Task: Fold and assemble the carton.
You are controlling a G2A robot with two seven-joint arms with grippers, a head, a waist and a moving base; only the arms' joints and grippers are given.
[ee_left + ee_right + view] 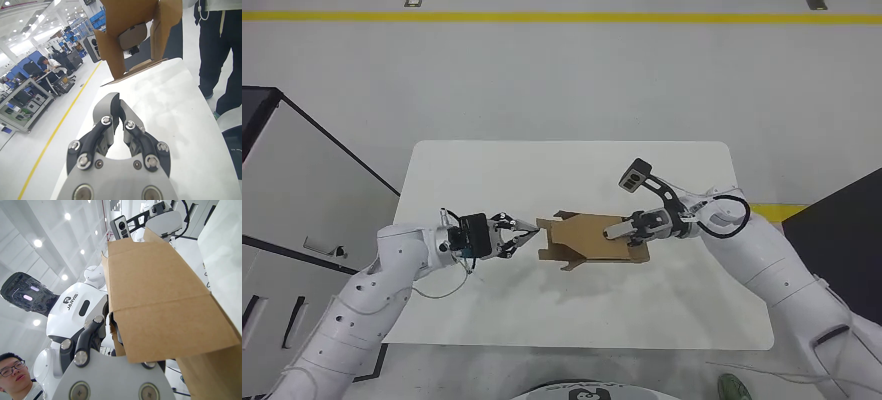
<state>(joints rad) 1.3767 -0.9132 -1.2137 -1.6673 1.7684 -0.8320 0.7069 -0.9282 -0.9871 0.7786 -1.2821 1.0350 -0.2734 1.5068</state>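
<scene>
One carton [587, 243], open-ended, above one white table [662, 300]. Two claws: right gripper [610, 231] clamped on carton's right end; left gripper [119, 96] narrow, empty, just left of carton.

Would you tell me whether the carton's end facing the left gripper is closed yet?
Open: the flaps of the carton stand splayed apart, and the left wrist view looks straight through its hollow inside.

The brown corrugated cardboard carton [587, 240] is held on its side above the middle of the white table [542, 310]. It is opened into a squarish tube, unsealed at both ends. Its flaps [113, 55] splay outward at the end facing my left arm. My right gripper [612, 232] pinches a wall at the other end.
</scene>
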